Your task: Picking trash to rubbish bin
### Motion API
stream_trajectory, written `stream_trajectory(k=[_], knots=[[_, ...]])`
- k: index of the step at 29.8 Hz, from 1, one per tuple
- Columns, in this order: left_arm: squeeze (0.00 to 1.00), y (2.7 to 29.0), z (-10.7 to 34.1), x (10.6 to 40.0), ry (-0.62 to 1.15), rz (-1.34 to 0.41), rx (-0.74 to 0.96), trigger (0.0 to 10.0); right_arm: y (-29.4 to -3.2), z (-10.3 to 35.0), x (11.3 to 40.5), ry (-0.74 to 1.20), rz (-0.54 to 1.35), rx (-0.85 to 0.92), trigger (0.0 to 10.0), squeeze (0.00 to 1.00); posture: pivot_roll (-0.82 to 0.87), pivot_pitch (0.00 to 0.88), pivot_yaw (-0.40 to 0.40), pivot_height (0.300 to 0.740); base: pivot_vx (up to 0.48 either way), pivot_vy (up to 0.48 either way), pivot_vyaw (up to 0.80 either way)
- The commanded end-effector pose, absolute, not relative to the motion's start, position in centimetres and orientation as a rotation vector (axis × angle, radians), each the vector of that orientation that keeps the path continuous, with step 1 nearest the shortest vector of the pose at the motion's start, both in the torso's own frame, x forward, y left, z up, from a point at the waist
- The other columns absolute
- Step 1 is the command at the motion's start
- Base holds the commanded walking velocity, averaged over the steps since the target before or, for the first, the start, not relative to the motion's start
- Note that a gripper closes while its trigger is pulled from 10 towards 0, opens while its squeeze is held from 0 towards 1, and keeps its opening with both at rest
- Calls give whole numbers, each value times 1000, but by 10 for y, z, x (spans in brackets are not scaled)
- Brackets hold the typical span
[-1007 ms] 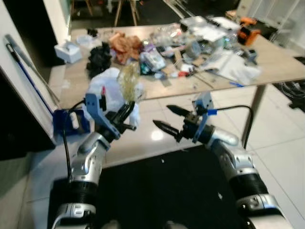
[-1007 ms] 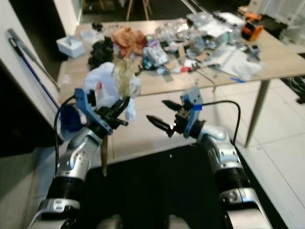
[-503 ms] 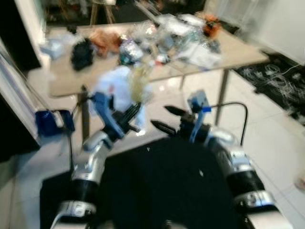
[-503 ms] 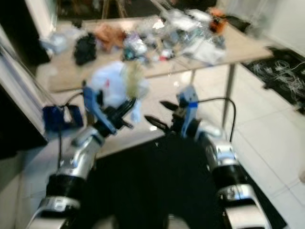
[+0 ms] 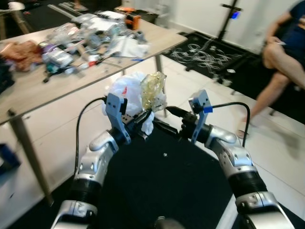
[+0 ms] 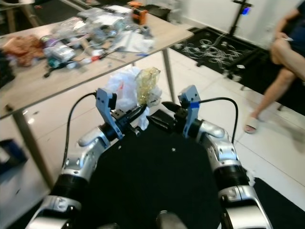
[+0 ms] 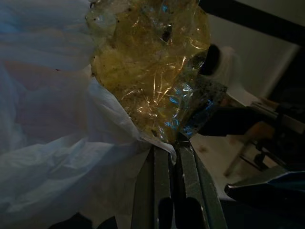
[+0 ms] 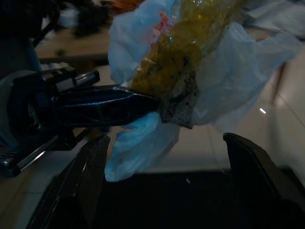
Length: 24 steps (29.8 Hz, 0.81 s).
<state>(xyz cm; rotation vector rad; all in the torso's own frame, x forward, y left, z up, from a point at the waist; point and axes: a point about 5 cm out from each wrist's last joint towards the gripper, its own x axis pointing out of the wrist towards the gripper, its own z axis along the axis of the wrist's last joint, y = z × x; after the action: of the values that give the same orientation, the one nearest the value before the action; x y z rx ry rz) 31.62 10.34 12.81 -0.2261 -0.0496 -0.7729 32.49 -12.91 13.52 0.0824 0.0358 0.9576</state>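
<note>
Pinching bundled trash at tips, left claw; right claw spread, just beside.

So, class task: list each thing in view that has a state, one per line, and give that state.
left claw: shut on the trash bundle, held up.
trash bundle: crumpled, off the table, gripped at its lower edge.
right claw: open, holding nothing, beside the bundle.
table: cluttered with litter.
person: seated at the right.
</note>
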Motion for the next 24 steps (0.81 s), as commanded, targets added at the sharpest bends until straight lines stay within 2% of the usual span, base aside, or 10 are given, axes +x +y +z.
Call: stream_trajectory(k=[1, 24], knots=[[0, 102, 126, 317, -37, -784, -189, 10000, -129, 134, 325, 48, 959, 87, 10000, 0, -45, 0, -60, 740, 0, 0, -800], [0, 101, 125, 317, -34, -799, -185, 10000, -126, 136, 324, 50, 967, 86, 10000, 0, -45, 0, -58, 740, 0, 0, -800]])
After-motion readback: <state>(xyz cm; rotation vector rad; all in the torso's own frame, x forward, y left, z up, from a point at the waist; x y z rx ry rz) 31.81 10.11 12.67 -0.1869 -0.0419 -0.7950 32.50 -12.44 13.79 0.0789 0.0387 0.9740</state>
